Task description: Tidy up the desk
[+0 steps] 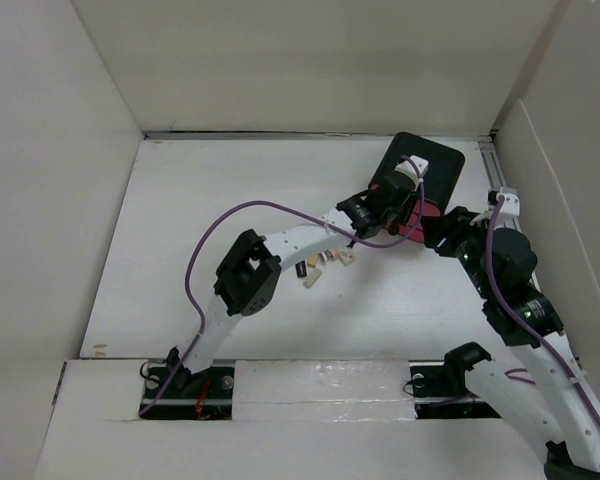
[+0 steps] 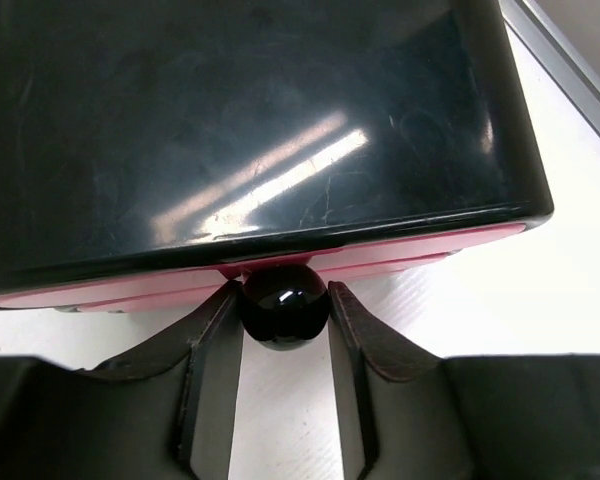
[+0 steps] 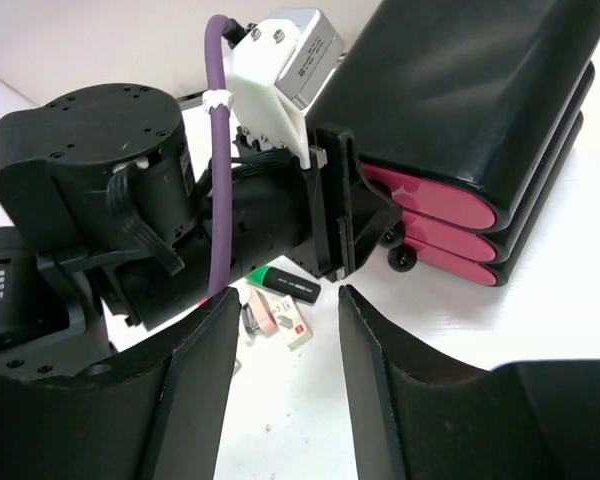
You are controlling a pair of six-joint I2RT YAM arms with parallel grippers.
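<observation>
On the white desk (image 1: 180,230), the black drawer box (image 1: 432,165) sits at one o'clock. The left gripper (image 2: 283,292) is clamped on its black drawer knob (image 2: 285,318). The right gripper (image 3: 287,293) hangs at the box's five o'clock, jaws apart.

White desk (image 1: 220,190), black box with pink drawers (image 1: 438,165) sitting far right, a few small bits (image 1: 313,270) scattered around the middle.

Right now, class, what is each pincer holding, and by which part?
The left pincer grips the drawer box by the black knob of its top drawer; the right pincer holds nothing.
</observation>
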